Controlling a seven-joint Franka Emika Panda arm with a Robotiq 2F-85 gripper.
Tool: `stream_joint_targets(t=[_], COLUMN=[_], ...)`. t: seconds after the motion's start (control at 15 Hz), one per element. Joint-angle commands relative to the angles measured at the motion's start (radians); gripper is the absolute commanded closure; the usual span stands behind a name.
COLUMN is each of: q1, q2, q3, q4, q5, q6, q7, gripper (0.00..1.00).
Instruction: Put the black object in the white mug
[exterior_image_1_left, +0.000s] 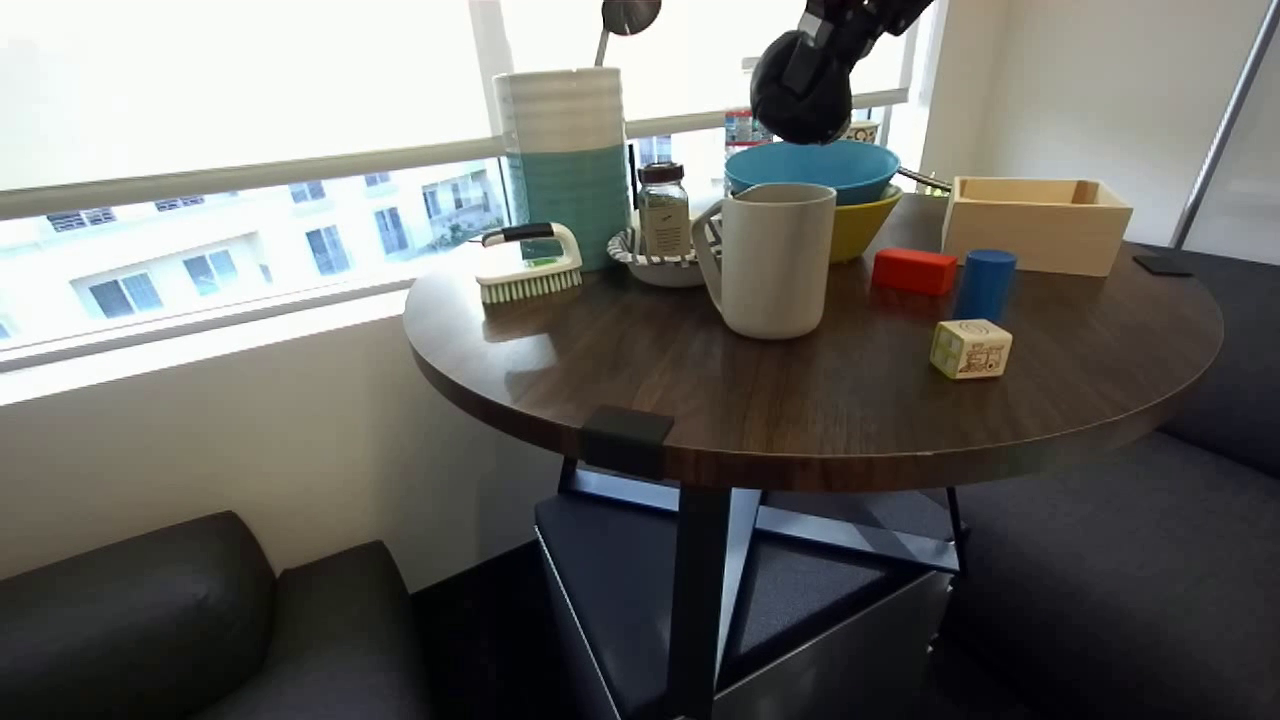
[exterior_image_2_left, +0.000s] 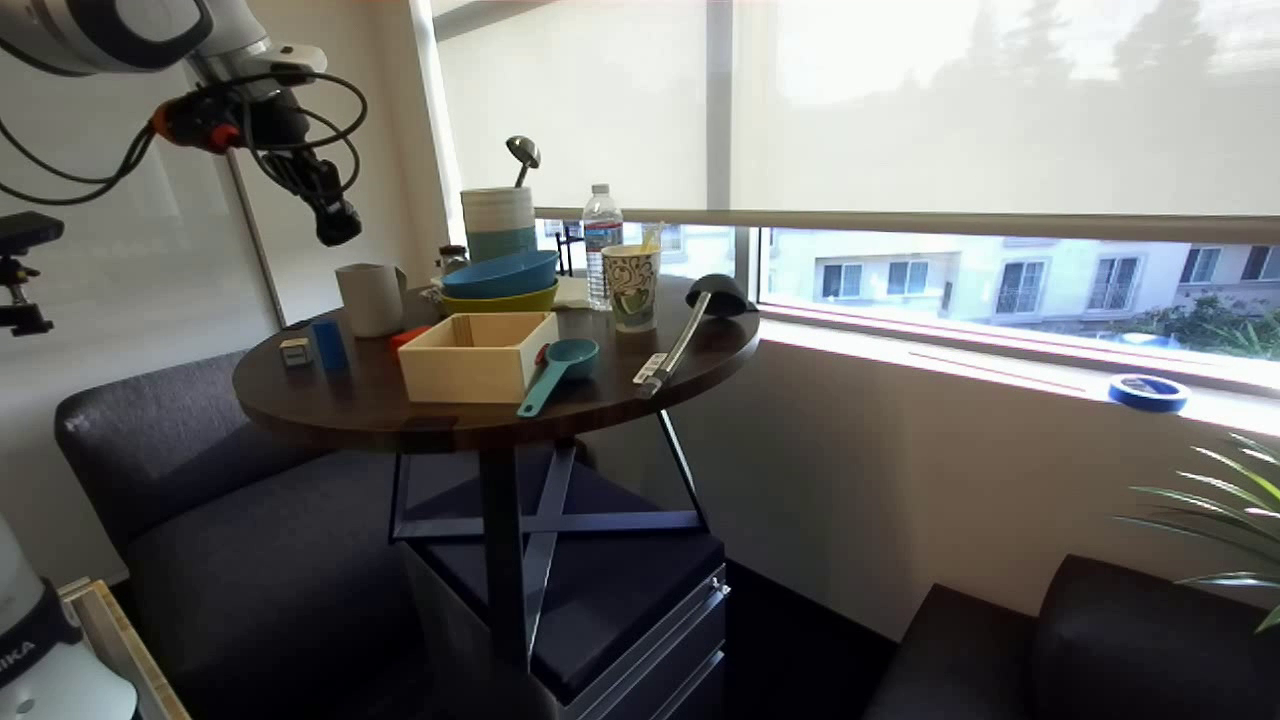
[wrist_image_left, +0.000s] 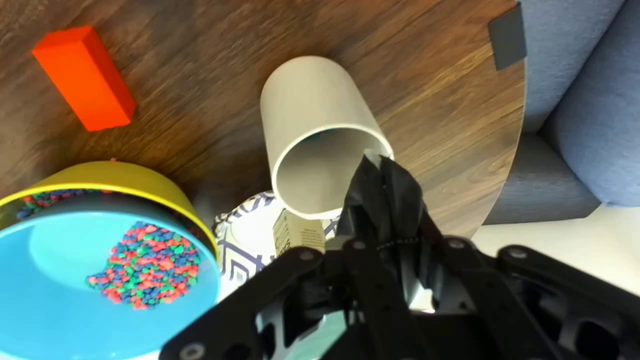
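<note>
The white mug stands upright on the round dark table with its handle at its side. It also shows in an exterior view and in the wrist view, where its open mouth shows a pale inside wall. My gripper is above the table, higher than the mug, shut on the black object. The black object also shows at the tip of the gripper in an exterior view. In the wrist view the black object overlaps the mug's rim. It is dark against the dark fingers, so their border is unclear.
A blue bowl with coloured bits sits in a yellow bowl beside the mug. A jar, red block, blue cylinder, cube and wooden box stand around it. A tall vase stands behind.
</note>
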Motion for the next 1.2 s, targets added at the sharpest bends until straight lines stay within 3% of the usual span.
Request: stream_joint_targets(t=[0.0,0.13,0.53,0.93,1.07,1.13], q1=[-0.036,-0.022,0.006,0.013,0.013,0.012], q2=[0.051,0.062,0.035,-0.064,-0.098,-0.051], q3=[0.015,0.005,0.012,0.051,0.063,0.048], q4=[0.03,0.034,0.037,0.032,0.026,0.034], q5=[-0.054,-0.039,-0.035,-0.068,-0.077,-0.049], q6=[0.03,0.013,-0.039,-0.245,-0.277,-0.238], q7=[0.018,0.007,0.009,0.021,0.02,0.007], gripper=[0.52,0.45,0.03,0.0,0.0,0.0])
